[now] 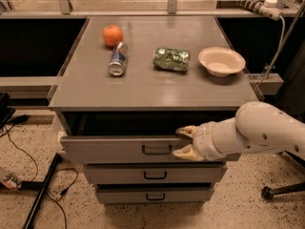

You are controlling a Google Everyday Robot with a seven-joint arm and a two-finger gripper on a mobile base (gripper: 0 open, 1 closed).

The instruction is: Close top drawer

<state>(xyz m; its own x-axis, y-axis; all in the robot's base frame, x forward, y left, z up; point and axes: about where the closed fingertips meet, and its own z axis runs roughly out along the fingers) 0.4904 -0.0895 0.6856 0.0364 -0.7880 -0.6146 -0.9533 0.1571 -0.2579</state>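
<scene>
The top drawer (119, 149) is sitting pulled out from under the grey cabinet top (143, 87), with a dark band of its deep interior showing along the back. Its flat front is facing us just below centre, and the small black loop handle (157, 150) is hanging at six o'clock.

The white arm (257, 132) is reaching in from four o'clock, and the gripper (185, 141) is sitting at the drawer front, just to the three o'clock side of that handle. Its fingers are spread fairly wide and are gripping nothing. The upper fingertip (187, 130) is lying at the front's top lip and the lower one is lying against the face. Whether they are pressing on it, I cannot tell.

Below, the middle drawer (119, 173) and the bottom drawer (124, 194) are sitting flush.

Up on the cabinet top, an orange (113, 35) is resting at eleven o'clock, with a drink can (117, 58) lying on its side just beside it. A crumpled green drink can (171, 58) is lying near twelve o'clock, and a pale bowl (221, 61) is standing at one o'clock.

Black cables (19, 147) are trailing across the speckled floor at eight o'clock.
</scene>
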